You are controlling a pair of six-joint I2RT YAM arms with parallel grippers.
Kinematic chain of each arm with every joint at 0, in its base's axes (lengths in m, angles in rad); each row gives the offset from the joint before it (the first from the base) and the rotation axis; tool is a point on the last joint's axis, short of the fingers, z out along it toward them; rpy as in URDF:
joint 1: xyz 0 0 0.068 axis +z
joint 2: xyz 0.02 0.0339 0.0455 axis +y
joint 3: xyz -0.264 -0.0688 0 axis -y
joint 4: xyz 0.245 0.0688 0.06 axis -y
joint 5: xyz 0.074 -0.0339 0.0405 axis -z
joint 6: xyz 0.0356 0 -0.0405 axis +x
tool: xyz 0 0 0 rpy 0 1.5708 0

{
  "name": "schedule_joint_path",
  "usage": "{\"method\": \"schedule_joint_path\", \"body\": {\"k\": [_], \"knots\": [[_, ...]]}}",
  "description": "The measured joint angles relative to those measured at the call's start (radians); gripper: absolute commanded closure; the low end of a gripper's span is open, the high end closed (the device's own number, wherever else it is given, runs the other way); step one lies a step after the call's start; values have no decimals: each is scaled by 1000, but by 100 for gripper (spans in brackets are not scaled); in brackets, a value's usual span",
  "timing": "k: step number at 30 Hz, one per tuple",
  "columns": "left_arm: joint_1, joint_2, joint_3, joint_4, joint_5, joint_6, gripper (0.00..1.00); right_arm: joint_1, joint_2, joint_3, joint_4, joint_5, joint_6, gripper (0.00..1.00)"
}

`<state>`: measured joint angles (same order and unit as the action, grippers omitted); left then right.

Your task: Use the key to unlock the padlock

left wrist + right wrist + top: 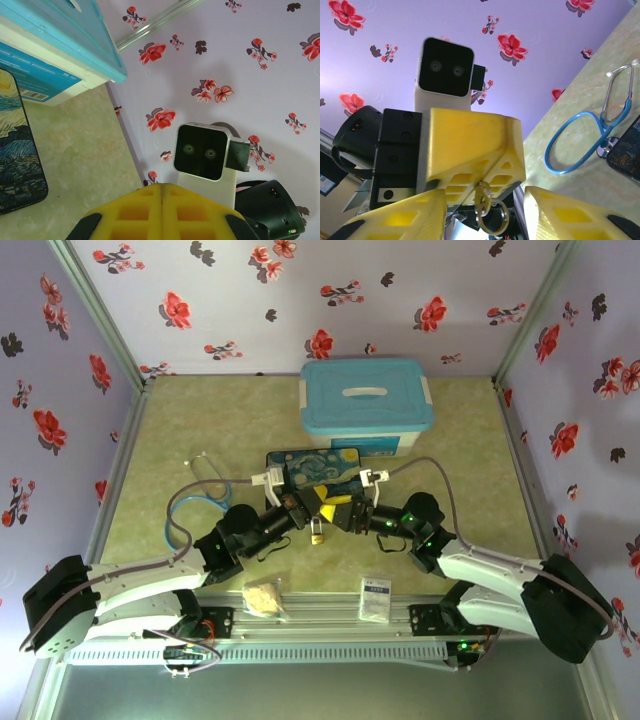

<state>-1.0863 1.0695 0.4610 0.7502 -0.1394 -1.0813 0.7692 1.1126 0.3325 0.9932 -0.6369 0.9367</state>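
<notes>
Left gripper (481, 182), pinched shut, holds the key (317, 536), while the right gripper (485, 200) stands parted just beside it.

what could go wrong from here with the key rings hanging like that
1. The metal key rings dangle loosely from the shut left hand. A touch could make them swing or twist, which would throw off any alignment.
2. The open right hand is very close to the left hand. If it moves in further, the fingers could bump and jolt the rings out of the pinch.
</notes>
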Motion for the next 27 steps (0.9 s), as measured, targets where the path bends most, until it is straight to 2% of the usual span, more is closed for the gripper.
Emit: {"method": "schedule_joint_path", "body": {"k": [4, 7, 11, 13, 15, 17, 19, 27], "knots": [[0, 2, -1, 20, 3, 0, 100, 4, 16, 0, 37, 0, 14, 69], [0, 5, -2, 31, 3, 0, 100, 6, 18, 0, 55, 0, 20, 86], [1, 6, -5, 40, 2, -4, 100, 8, 21, 0, 64, 7, 27, 96], [3, 9, -5, 41, 2, -4, 99, 8, 25, 0, 65, 9, 32, 98], [6, 13, -5, 42, 2, -4, 84, 8, 27, -1, 64, 13, 33, 100], [7, 16, -6, 42, 2, -12, 60, 8, 26, -2, 55, 16, 32, 100], [10, 16, -10, 41, 3, -13, 47, 8, 20, -7, 42, 30, 21, 100], [27, -72, -28, -93, -29, 3, 45, 8, -71, -23, -147, 119, -60, 100]]}}
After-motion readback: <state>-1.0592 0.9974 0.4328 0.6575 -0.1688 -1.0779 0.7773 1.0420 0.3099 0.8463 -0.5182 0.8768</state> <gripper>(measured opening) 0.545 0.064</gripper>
